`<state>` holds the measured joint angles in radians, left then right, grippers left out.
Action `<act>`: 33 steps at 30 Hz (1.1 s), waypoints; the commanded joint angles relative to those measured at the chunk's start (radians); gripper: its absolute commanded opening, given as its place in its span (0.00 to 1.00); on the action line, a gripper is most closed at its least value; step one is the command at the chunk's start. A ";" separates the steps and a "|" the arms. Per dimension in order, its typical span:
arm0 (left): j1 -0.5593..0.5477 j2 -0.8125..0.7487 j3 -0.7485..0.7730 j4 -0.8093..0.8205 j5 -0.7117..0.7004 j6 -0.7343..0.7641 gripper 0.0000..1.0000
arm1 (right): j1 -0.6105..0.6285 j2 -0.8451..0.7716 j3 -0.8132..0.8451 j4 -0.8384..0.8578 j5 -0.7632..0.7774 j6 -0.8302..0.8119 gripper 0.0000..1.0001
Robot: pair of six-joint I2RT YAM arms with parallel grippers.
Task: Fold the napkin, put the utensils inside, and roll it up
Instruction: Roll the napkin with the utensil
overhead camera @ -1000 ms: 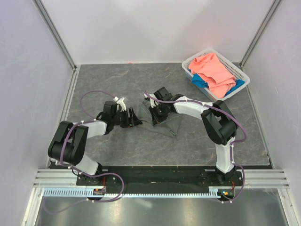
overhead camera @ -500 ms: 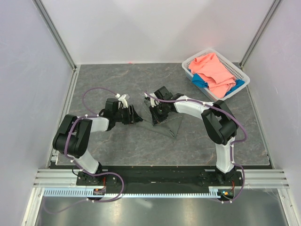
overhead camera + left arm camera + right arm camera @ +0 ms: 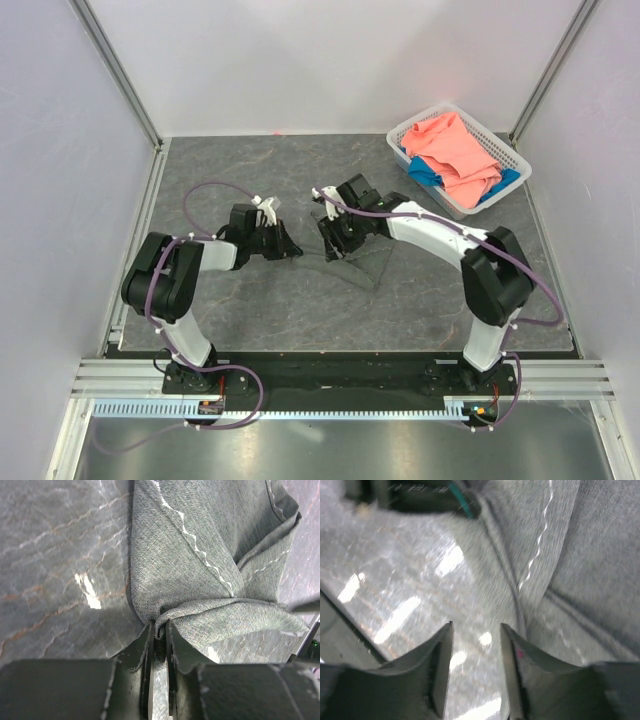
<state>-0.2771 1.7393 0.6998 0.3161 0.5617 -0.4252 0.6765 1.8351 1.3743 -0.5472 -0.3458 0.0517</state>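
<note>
since a second earlier the left fingers [image 3: 135, 655] had closed, pinching a bunched edge of the napkin [image 3: 200, 555]. the right fingers [image 3: 512, 675] had parted and held nothing, over bare worktop [image 3: 410, 590] beside the crumpled cloth. the right wrist view was blurred.

Dark grey woven napkin [image 3: 200, 565], pale zigzag stitching along hem, at black left gripper [image 3: 159, 630] fingertips. Tabletop [image 3: 55, 555] beneath: grey marbling, rust-brown veins. Well beyond black right gripper [image 3: 476, 630]: white lattice basket [image 3: 500, 140], salmon-pink cloth [image 3: 455, 150], blue cloth [image 3: 422, 172].
</note>
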 commanded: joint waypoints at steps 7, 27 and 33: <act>-0.008 0.019 0.075 -0.124 -0.003 0.054 0.02 | 0.011 -0.164 -0.175 -0.114 0.067 0.050 0.40; -0.017 0.000 0.109 -0.229 -0.040 0.078 0.02 | -0.098 -0.106 -0.265 -0.091 0.122 0.030 0.31; -0.019 0.002 0.118 -0.244 -0.040 0.078 0.02 | -0.130 -0.065 -0.296 -0.071 0.142 0.017 0.31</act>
<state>-0.2886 1.7496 0.7944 0.1200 0.5476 -0.3950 0.5644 1.7382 1.0969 -0.6357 -0.2379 0.0902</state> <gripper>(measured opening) 0.160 0.316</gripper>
